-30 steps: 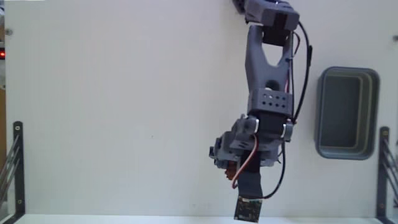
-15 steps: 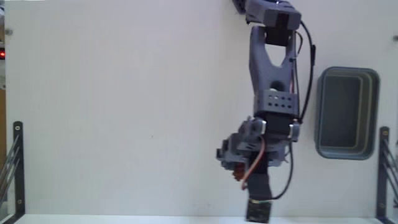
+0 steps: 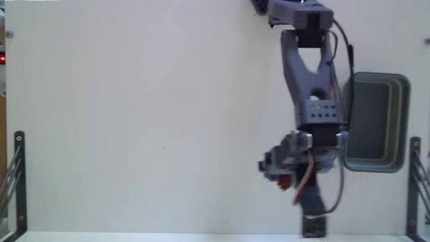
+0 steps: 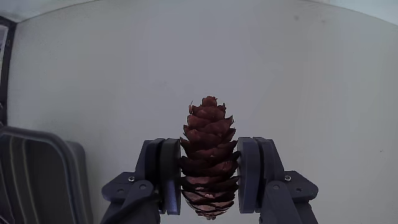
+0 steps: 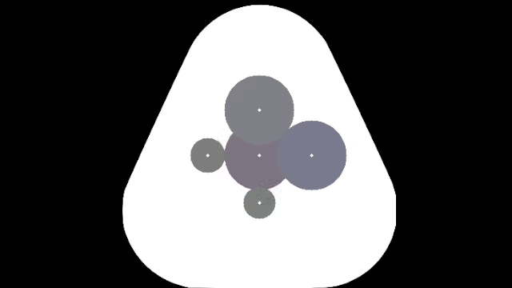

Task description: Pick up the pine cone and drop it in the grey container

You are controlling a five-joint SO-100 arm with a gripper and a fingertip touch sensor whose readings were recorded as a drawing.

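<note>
wrist view: pincer (image 4: 209,177) clamps pine cone (image 4: 209,155) | fixed view: cone hidden, grey container (image 3: 376,122) visible

Plain white table (image 3: 134,121), black side rails (image 3: 19,181)

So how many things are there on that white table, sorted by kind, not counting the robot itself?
Pine cones: 1, reddish-brown pine cone, clamped between the pincer pads, seen in the wrist view.
Containers: 1, blue-grey container, nothing visible inside it, at the right edge in the fixed view.
Total: 2
</note>
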